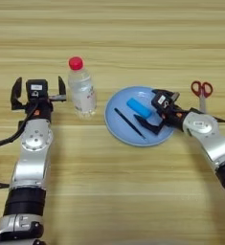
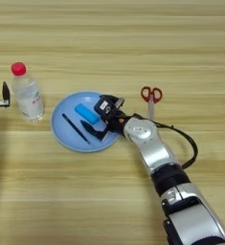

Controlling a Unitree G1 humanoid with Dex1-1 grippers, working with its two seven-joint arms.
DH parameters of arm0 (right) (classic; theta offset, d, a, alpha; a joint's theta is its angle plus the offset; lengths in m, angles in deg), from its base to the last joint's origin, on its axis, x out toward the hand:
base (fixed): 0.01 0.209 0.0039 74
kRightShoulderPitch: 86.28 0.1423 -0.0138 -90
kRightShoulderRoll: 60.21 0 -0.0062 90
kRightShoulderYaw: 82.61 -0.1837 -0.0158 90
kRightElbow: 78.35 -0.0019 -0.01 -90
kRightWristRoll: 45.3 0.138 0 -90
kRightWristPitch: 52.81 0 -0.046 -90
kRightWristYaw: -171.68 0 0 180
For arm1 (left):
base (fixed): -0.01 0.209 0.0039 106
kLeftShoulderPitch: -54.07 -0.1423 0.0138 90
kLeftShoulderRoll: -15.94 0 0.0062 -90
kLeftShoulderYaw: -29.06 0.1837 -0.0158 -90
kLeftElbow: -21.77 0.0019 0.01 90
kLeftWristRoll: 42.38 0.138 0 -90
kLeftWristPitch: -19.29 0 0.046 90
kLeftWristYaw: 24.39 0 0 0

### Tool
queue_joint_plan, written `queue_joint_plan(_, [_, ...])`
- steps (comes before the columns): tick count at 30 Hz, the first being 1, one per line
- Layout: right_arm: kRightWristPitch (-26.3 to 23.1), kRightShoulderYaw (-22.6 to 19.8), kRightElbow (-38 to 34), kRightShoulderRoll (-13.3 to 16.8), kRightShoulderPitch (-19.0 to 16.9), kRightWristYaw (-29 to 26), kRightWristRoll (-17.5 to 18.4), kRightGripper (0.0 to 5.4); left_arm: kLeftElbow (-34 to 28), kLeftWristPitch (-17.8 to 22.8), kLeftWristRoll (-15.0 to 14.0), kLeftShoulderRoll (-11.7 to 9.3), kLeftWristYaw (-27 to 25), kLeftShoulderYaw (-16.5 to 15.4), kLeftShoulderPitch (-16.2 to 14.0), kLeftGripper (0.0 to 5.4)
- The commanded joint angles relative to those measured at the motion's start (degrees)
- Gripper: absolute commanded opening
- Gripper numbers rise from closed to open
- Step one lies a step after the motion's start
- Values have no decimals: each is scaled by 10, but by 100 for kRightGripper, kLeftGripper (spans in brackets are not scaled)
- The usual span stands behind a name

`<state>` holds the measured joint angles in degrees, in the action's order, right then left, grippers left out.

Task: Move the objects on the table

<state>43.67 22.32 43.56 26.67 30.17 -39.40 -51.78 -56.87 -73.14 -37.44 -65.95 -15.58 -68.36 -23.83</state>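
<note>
A round light-blue plate (image 1: 118, 103) lies right of centre on the table (image 1: 109, 38). On it are a small bright-blue block (image 1: 135, 105) and a thin black pen (image 1: 129, 123). My right gripper (image 1: 148, 109) hovers open over the plate's right half, one black finger above and one below the block's right end. A clear bottle (image 1: 81, 91) with a red cap stands upright left of the plate. My left gripper (image 1: 39, 85) is spread open just left of the bottle, nothing between its fingers. Red-handled scissors (image 1: 201, 93) lie right of the plate.
The right forearm (image 2: 147, 143) reaches in from the lower right, with a black cable looping beside it. The left arm (image 1: 32, 158) rises along the left side.
</note>
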Motion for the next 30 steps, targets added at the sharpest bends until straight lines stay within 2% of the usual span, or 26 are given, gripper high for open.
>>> queue_joint_plan(1, [8, 2, 19, -2, 12, -1, -6, 539, -3, 8, 8, -1, 3, 4, -1, 540])
queue_joint_plan(10, [22, 5, 64, -5, 22, -2, -13, 539, -2, 7, 8, -1, 3, 4, -2, 540])
queue_joint_plan(15, [13, 4, 86, -9, 28, -9, -8, 539, 1, 5, 8, -1, 3, 4, -1, 540])
queue_joint_plan(20, [-12, -2, 88, -14, 27, -31, 7, 539, 1, 6, 8, -1, 3, 4, -1, 540])
queue_joint_plan(23, [-55, -5, 86, -17, 24, -45, 17, 539, 1, 6, 8, 0, 4, 4, -1, 540])
queue_joint_plan(30, [-90, 4, 66, -11, 16, -43, 13, 539, 0, 6, 9, 0, 4, 5, -1, 540])
